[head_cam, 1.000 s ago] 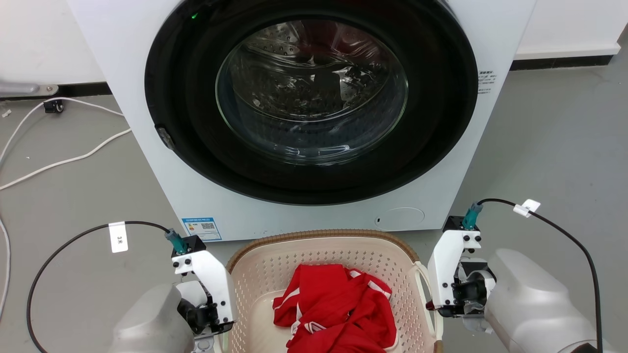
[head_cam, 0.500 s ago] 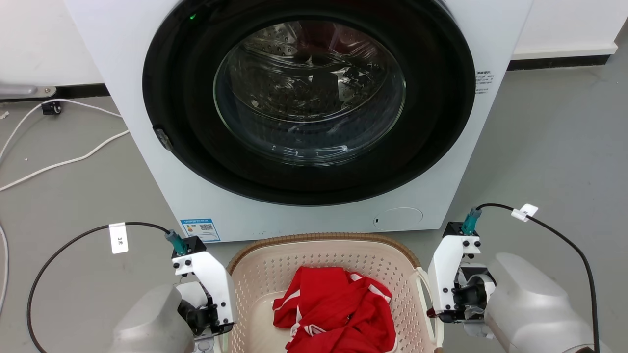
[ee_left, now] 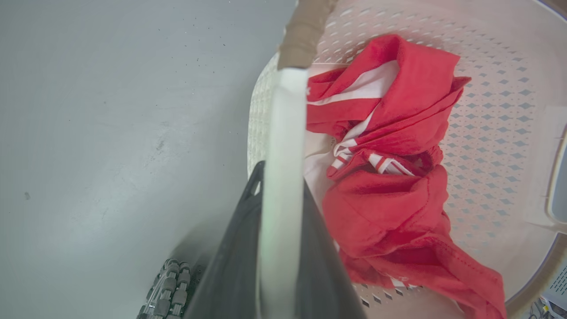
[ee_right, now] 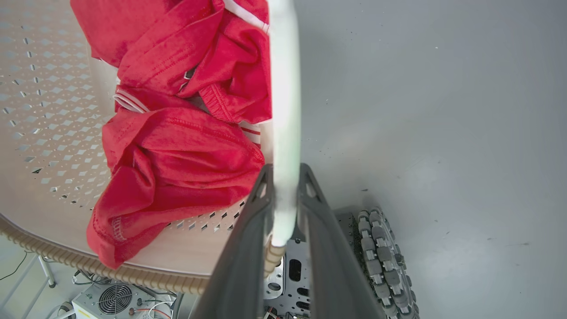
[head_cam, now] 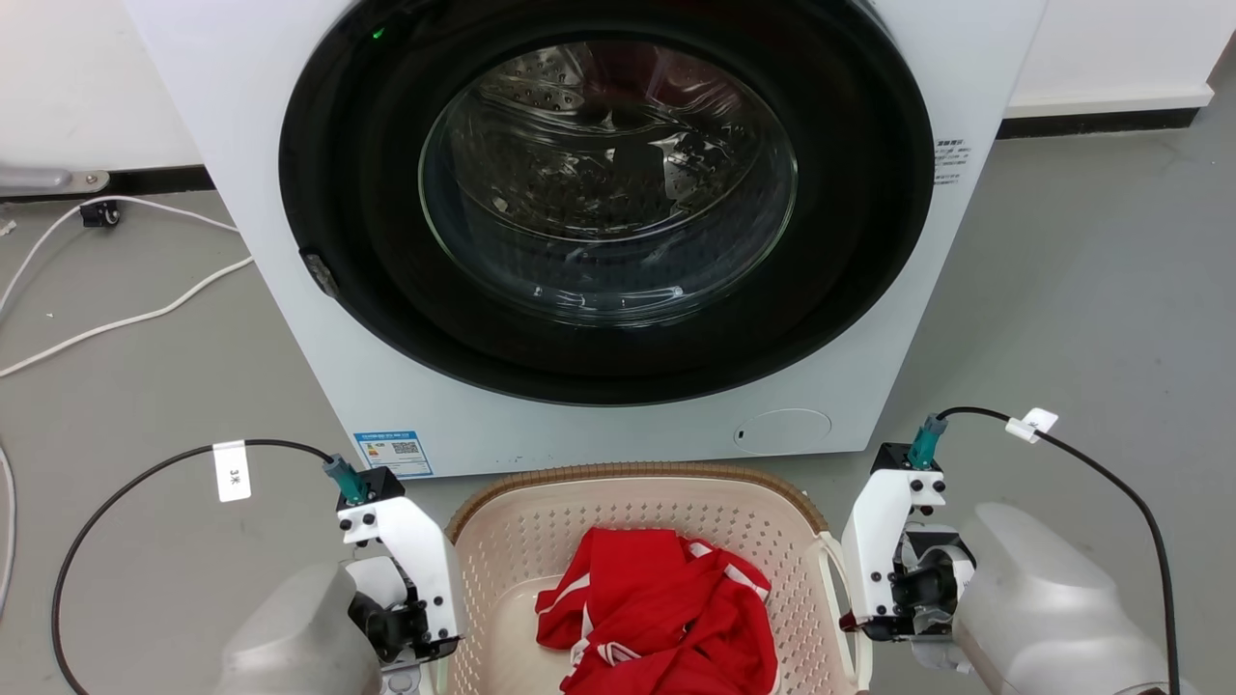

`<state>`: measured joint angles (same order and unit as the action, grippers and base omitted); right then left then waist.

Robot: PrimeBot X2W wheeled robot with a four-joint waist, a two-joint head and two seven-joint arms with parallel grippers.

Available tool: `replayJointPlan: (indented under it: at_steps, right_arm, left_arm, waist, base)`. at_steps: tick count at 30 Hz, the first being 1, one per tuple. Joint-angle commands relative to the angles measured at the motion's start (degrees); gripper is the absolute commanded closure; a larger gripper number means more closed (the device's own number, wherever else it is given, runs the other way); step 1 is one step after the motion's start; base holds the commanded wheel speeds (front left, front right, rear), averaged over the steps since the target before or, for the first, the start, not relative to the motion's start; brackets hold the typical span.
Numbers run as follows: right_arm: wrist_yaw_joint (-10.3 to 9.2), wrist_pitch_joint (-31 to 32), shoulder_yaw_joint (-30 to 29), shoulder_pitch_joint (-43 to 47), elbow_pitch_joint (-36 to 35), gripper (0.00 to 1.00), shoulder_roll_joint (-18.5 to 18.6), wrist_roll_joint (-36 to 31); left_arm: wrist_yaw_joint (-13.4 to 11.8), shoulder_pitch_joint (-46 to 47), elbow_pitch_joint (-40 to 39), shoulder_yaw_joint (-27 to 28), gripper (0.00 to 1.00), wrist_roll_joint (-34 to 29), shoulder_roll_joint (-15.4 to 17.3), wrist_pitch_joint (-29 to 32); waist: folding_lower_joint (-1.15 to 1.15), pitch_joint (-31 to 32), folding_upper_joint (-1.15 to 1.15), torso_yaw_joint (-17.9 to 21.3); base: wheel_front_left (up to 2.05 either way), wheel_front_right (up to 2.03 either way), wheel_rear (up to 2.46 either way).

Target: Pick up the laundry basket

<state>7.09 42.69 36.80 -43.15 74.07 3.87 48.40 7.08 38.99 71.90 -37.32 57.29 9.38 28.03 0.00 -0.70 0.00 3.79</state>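
Holding both arms level and still, left claw clamped on the left loop handle, right claw clamped on the right loop handle, so as to lift the laundry basket at bottom centre of the head view without spilling its red garment.

Cream perforated laundry basket with brown woven rim holds red white-striped garment.
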Motion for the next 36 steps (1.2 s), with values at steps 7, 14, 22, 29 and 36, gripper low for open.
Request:
replayJointPlan:
  at_steps: [7,14,22,29,36]
  right_arm:
    - [0.70,0.0,-0.8,0.9,-0.4,1.00,-1.3,-0.4]
    - [0.70,0.1,-1.3,1.0,-0.4,1.00,-1.3,-1.1]
    - [0.70,0.3,-1.9,0.9,-0.4,1.00,-1.3,-1.8]
    - [0.70,0.5,-2.3,0.9,-0.4,1.00,-1.3,-2.0]
    - [0.70,0.6,-2.7,1.0,-0.4,1.00,-1.3,-2.5]
  left_arm:
    - [0.7,0.4,-0.5,-0.3,1.00,1.2,-0.6,-0.6]
    - [0.6,0.4,-0.3,-0.8,1.00,1.5,-0.6,-0.7]
    - [0.6,1.0,0.0,-1.5,1.00,1.7,-0.5,-0.1]
    - [0.6,1.3,0.3,-1.9,1.00,1.9,-0.5,0.2]
    - [0.6,1.7,0.4,-2.3,1.00,2.1,-0.3,0.0]
  waist:
    - [0.00,0.0,0.00,0.1]
    - [0.00,0.0,0.00,0.1]
    - [0.00,-0.2,0.00,0.1]
    - [0.00,-0.2,0.00,0.2]
    - [0.00,-0.4,0.00,0.2]
  base:
    - [0.00,0.00,0.00]
    - [0.00,0.00,0.00]
    - [0.00,0.00,0.00]
    - [0.00,0.00,0.00]
    - [0.00,0.00,0.00]
